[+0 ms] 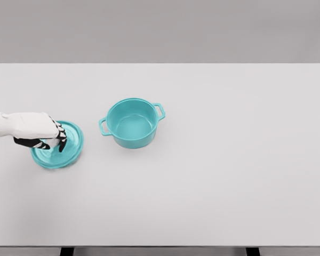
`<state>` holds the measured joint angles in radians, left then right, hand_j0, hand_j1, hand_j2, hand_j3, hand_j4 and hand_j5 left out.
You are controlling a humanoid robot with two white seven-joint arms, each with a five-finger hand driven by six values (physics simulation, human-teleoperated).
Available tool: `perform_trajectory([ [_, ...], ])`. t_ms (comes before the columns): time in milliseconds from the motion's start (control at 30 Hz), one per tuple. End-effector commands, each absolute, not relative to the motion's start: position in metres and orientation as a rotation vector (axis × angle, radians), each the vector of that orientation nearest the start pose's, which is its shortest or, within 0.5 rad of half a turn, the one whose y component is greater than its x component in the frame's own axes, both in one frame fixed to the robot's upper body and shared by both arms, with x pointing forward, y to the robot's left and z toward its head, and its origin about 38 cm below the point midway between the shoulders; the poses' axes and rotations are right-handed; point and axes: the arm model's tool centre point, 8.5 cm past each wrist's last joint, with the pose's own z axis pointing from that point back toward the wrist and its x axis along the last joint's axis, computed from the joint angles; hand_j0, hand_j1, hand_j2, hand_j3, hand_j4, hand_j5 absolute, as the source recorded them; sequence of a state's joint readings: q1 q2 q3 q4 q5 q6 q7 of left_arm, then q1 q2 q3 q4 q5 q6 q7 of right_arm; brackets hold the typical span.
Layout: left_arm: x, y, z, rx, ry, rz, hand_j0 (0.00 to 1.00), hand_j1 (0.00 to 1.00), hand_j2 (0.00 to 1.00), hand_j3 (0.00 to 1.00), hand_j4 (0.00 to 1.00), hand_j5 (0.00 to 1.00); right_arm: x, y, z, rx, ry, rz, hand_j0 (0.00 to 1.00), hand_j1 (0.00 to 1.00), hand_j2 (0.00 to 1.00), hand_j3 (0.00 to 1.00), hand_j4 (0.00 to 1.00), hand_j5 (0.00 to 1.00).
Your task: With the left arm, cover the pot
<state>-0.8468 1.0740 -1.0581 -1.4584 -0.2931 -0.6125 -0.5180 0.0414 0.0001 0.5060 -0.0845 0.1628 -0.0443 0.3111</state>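
A teal pot (132, 123) with two side handles stands uncovered near the middle of the white table (229, 160). Its round teal lid (69, 146) lies flat on the table to the pot's left. My left hand (57, 140) comes in from the left edge and sits over the lid's centre, fingers curled down around where the knob is; the knob itself is hidden under the hand. The lid still rests on the table. No right arm shows.
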Motion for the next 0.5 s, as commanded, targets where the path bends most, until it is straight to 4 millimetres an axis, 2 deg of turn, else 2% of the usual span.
perform_trajectory([
  [0, 0.405, 0.355, 0.199, 0.28, -1.062, -2.272, 0.45, 0.45, 0.45, 0.45, 0.45, 0.45, -0.013, -0.234, -0.262, 0.259, 0.046, 0.673, 1.0, 1.0, 1.0, 1.0, 1.0, 1.0],
  [467, 0.416, 0.348, 0.225, 0.322, -1.118, -2.266, 0.45, 0.45, 0.45, 0.45, 0.45, 0.45, -0.013, -0.234, -0.262, 0.259, 0.046, 0.673, 1.0, 1.0, 1.0, 1.0, 1.0, 1.0],
])
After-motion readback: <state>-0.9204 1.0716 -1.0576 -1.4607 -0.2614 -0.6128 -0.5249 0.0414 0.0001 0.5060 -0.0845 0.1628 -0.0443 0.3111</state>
